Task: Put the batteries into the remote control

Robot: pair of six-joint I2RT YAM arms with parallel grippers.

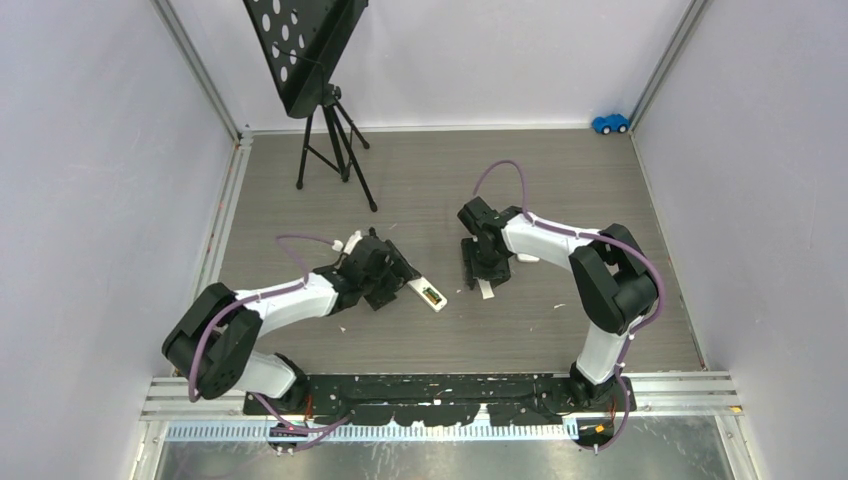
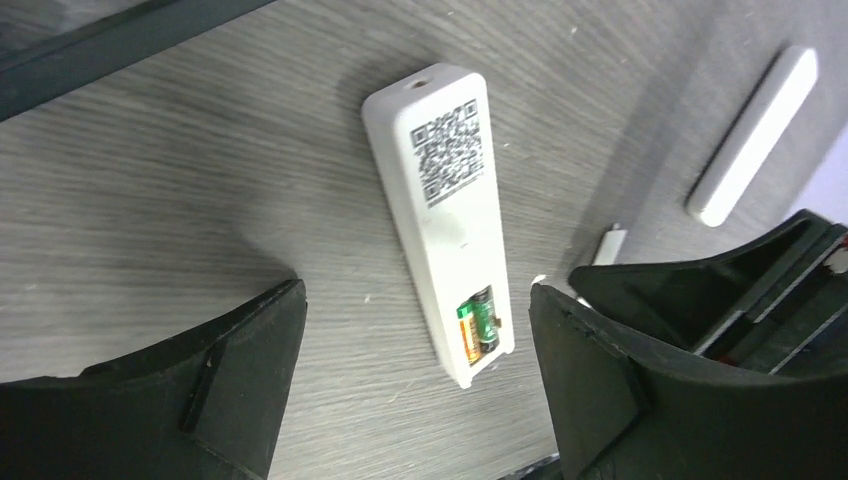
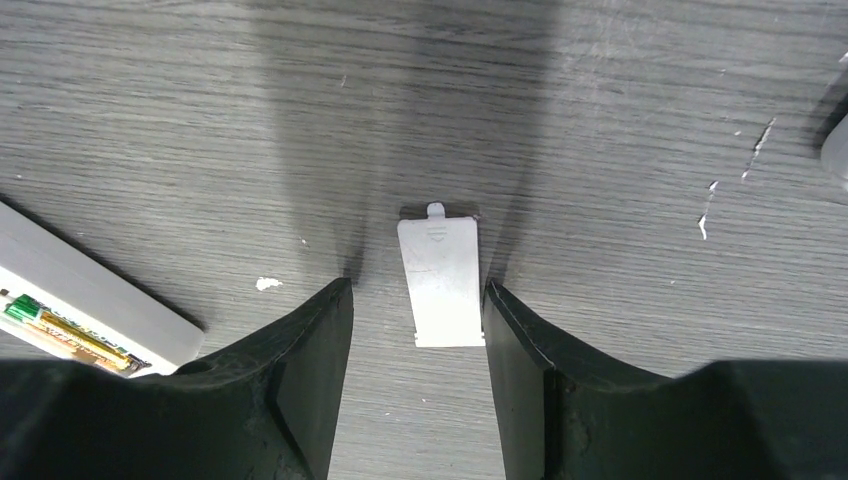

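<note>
- Slim white plastic remote control (image 2: pixel 440 210) seemed light, stiff, slick; best pinched across its long sides
- Left pincer (image 2: pixel 415 300) gaped empty astride it
- Right pincer (image 3: pixel 418 295) gaped empty around a flat white lid (image 3: pixel 440 275)

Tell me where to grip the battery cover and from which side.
Pinch the cover across its two long edges, coming straight down from above. It lies flat and thin on the table, tab end pointing away. The right end effector straddles it, open, so closing there likely works.
</note>
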